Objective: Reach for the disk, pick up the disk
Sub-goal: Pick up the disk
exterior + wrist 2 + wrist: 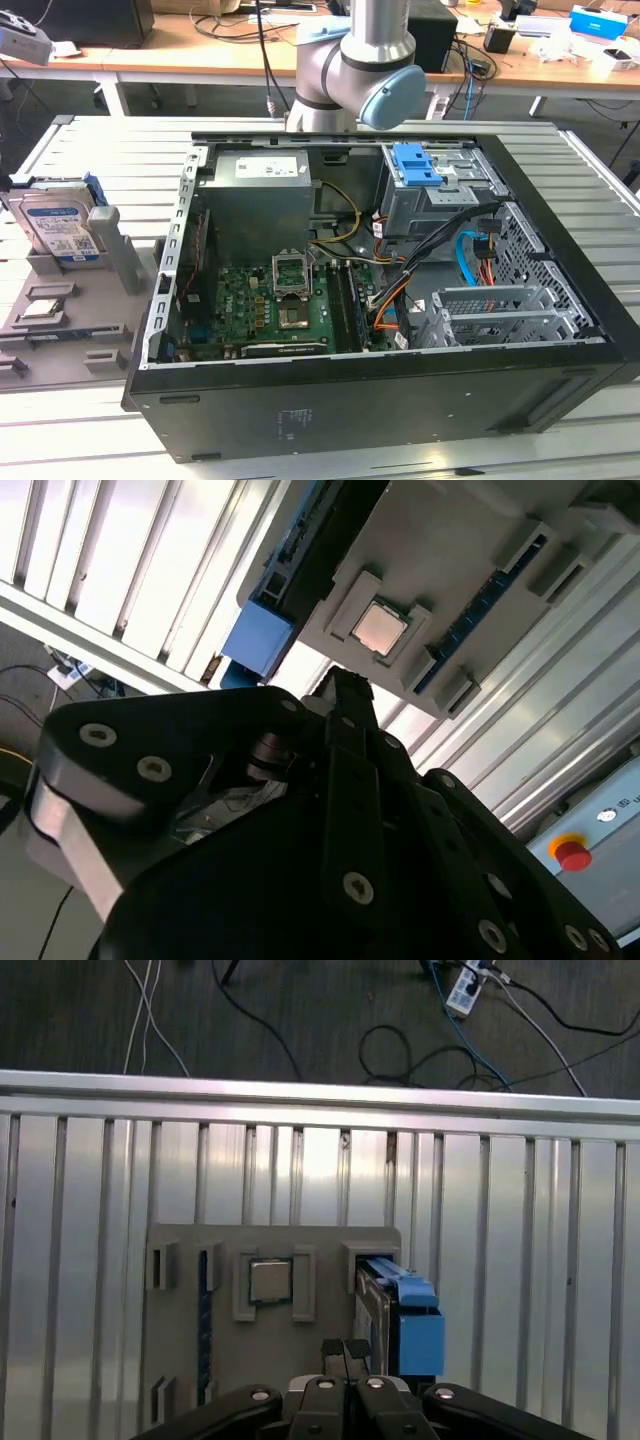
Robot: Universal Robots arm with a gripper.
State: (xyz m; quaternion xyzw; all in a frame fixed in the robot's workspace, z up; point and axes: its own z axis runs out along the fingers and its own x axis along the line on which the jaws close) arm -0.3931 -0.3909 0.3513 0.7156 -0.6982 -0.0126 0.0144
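The disk (60, 228) stands upright in a slot of a grey holder (70, 300) at the exterior view's left, its white-and-blue label facing out and its blue frame along the edge. In the first wrist view I see the disk (400, 1310) edge-on from above, with its blue frame towards me. My gripper (345, 1350) hangs above the holder, beside the disk and apart from it, fingertips pressed together with nothing between them. In the second wrist view the gripper (345, 688) points at the holder near the disk's blue frame (258, 640).
An open black computer case (380, 400) lies on the slatted metal table (560, 160), with a blue latch piece (415, 165) inside. The holder also carries a processor chip (268, 1282) and a memory stick (205, 1360). A red button (572, 854) sits nearby. Cables (420, 1050) lie on the floor.
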